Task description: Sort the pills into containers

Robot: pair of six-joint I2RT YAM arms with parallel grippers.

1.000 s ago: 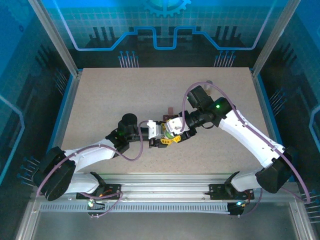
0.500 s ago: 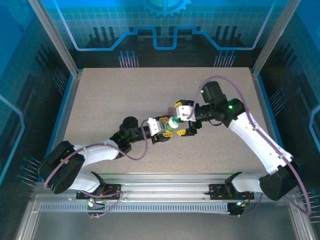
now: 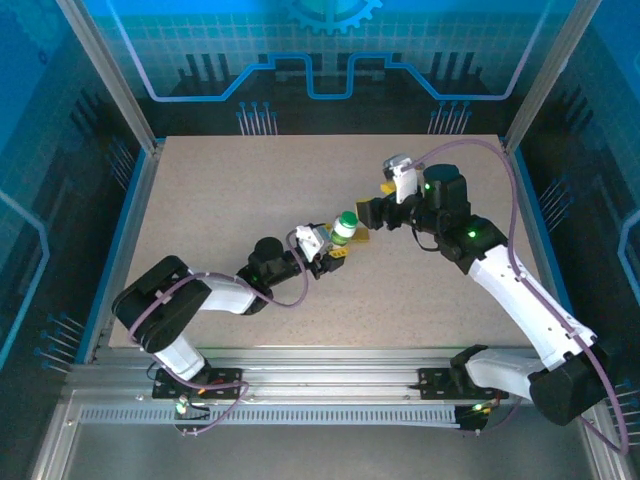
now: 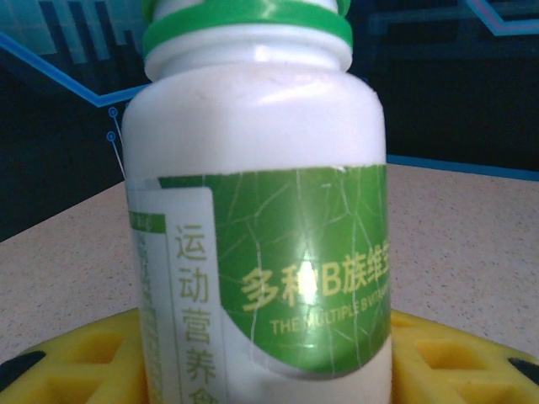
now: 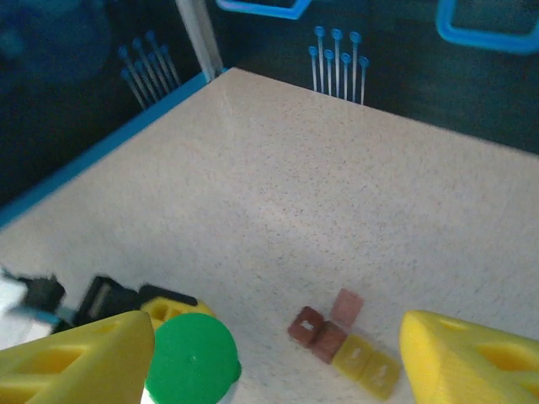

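table (image 3: 230, 200): speckled beige, blue-edged | walls (image 3: 320, 60): dark, blue-lit panels | frame (image 3: 110, 75): aluminium posts

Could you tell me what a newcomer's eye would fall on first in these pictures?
First comes the white bottle with a green cap, gripped by the left tool near the middle of the table and looming large in the left wrist view. Next to it the right tool hangs open, with its yellow fingers wide apart. Between them, in the right wrist view, a dark red box and a yellow box lie side by side.
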